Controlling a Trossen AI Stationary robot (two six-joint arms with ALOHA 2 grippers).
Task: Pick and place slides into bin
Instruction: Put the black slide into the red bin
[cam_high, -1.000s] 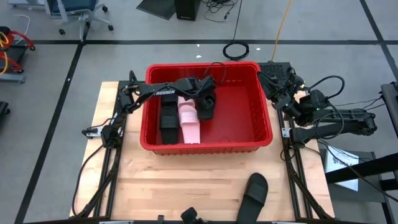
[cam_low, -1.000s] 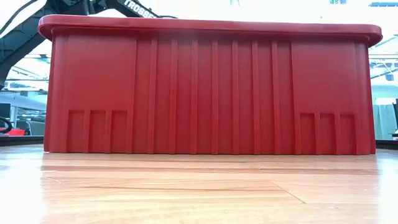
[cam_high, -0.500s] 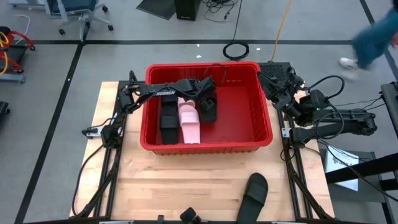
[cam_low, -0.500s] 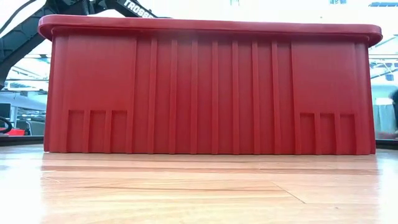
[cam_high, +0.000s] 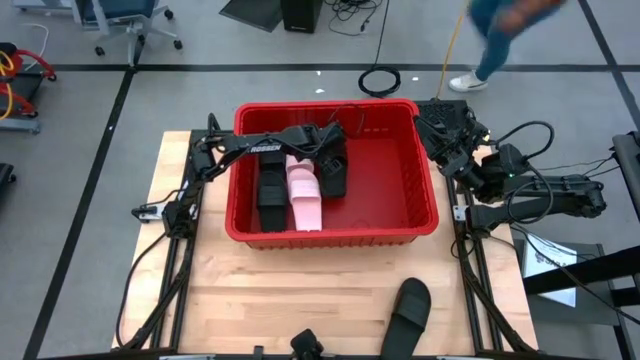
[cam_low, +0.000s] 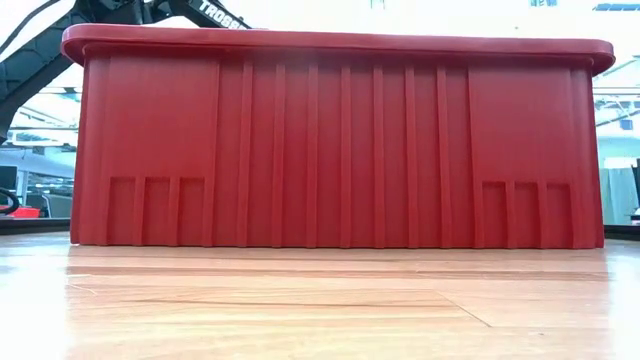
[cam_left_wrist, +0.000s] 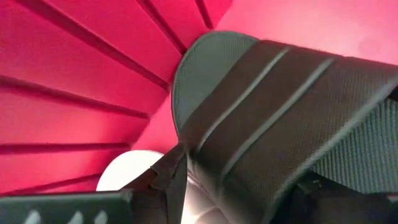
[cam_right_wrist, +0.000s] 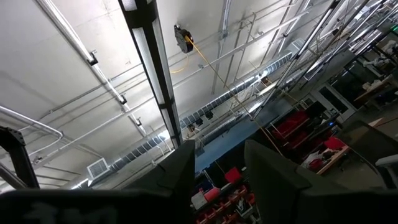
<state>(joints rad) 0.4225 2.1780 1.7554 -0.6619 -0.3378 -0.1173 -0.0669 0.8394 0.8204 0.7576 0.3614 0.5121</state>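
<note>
On the wooden table (cam_high: 250, 290), the left gripper (cam_high: 335, 150) hangs released over slides (cam_high: 303, 195) in the bin (cam_high: 420, 215).

One red bin (cam_high: 428, 218) stood on the table (cam_high: 240, 290). Inside it lay three slides that could be told apart: two black ones, namely the left black slide (cam_high: 270, 190) and the rear black slide (cam_high: 334, 175), and one pink slide (cam_high: 305, 197) between them (others may have been hidden beneath the arm). One more, the loose black slide (cam_high: 410, 313), lay on the table outside. Two arms were present. One person (cam_high: 500, 30) showed partly beyond the table.
</note>
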